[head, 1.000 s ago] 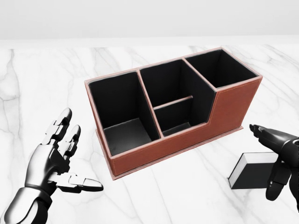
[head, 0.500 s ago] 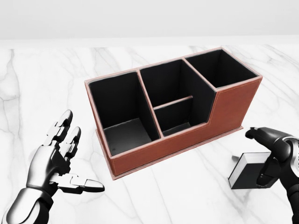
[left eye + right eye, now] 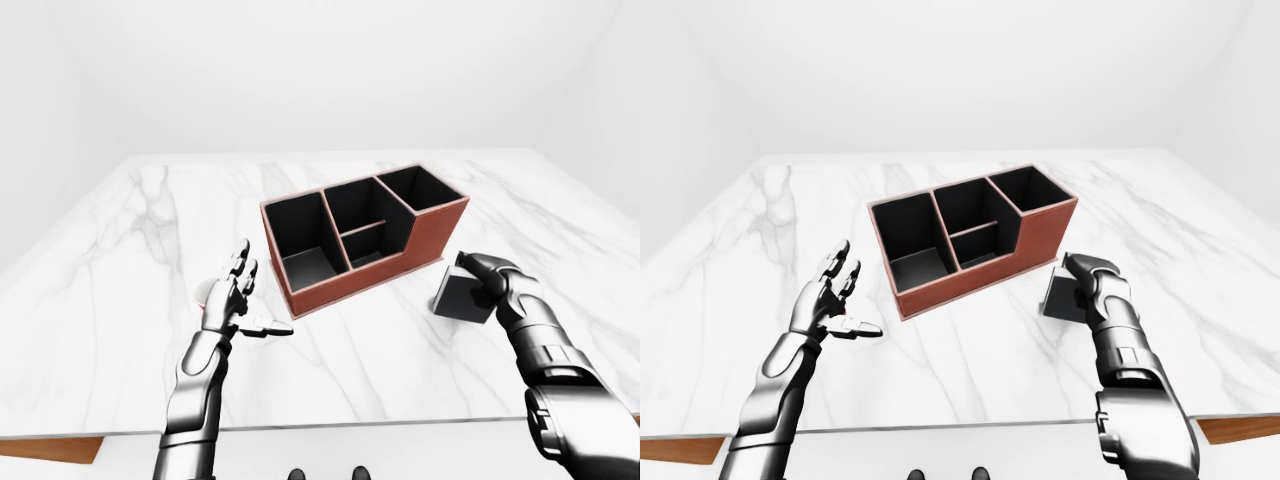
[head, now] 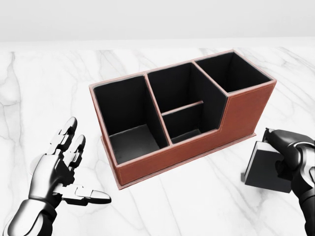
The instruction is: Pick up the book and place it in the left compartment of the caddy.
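Observation:
The book, dark with white page edges, is at the right of the head view, just right of the caddy's low right corner. My right hand is shut on its upper edge, and the book stands tilted up off the marble. The brown caddy with black insides sits mid-table, set at an angle. Its left compartment is tall and holds nothing. My left hand is open, fingers spread, hovering left of the caddy and touching nothing.
The white marble table carries the caddy and book. The caddy's middle part is split by a low divider, and its right compartment is open. The table's near edge shows in the left-eye view.
My right hand has closed over the book and tipped it from standing upright. My left hand has barely moved.

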You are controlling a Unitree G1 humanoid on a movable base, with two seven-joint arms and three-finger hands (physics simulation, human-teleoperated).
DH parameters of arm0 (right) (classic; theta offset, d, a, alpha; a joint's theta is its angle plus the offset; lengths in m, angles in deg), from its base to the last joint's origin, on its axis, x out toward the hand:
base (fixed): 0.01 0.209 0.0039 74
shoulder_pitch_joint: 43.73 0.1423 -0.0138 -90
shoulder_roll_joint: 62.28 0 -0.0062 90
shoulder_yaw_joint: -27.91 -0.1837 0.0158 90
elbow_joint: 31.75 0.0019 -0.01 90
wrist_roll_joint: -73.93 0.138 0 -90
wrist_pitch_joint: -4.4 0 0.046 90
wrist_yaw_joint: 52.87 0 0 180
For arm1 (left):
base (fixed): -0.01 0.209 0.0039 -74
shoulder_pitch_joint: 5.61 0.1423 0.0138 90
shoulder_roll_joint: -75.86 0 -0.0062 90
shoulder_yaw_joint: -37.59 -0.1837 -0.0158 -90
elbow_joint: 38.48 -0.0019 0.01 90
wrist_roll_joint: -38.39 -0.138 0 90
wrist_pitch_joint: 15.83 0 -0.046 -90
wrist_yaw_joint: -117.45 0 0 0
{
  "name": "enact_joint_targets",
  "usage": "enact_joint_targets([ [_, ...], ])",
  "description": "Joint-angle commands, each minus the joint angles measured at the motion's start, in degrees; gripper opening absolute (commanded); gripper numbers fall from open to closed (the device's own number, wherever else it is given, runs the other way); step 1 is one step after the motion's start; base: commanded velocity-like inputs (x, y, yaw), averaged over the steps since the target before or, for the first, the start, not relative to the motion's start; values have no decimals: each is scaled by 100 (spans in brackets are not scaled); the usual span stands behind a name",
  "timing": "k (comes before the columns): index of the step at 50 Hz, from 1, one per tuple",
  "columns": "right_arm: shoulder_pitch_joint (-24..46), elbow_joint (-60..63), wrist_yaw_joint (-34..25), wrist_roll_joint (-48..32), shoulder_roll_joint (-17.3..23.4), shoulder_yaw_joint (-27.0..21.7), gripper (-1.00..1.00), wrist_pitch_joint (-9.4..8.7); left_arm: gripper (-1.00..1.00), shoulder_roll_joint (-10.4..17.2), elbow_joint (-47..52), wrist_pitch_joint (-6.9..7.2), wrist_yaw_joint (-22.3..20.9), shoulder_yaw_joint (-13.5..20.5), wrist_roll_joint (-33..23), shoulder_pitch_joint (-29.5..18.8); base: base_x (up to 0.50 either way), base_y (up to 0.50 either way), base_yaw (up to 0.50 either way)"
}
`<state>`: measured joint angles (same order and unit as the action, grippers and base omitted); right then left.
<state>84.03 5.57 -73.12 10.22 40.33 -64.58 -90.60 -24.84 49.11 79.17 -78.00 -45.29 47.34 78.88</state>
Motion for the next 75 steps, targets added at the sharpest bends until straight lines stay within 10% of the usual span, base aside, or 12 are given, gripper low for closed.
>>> enact_joint_targets([
  [1, -40, 765, -350, -125, -4, -132, -100, 0, 100, 6, 115, 0, -10, 19, 17, 40, 0, 0, 0],
  [17, -526, 3726, -1962, -398, -531, -480, -100, 0, 100, 24, 103, 0, -34, 57, 63, 5, 0, 0, 0],
  [37, -444, 5792, -1975, -529, -1040, -398, -100, 0, 100, 34, 253, 0, -60, 95, 129, 44, 0, 0, 0],
  [51, 668, 4221, -1975, -527, -1811, 230, -100, 0, 100, 7, 434, 0, -140, 64, 128, 163, 0, 0, 0],
  [75, 2410, 719, 510, 677, -2927, 759, -100, 0, 100, 243, 486, 0, -135, 456, 592, -93, 0, 0, 0],
])
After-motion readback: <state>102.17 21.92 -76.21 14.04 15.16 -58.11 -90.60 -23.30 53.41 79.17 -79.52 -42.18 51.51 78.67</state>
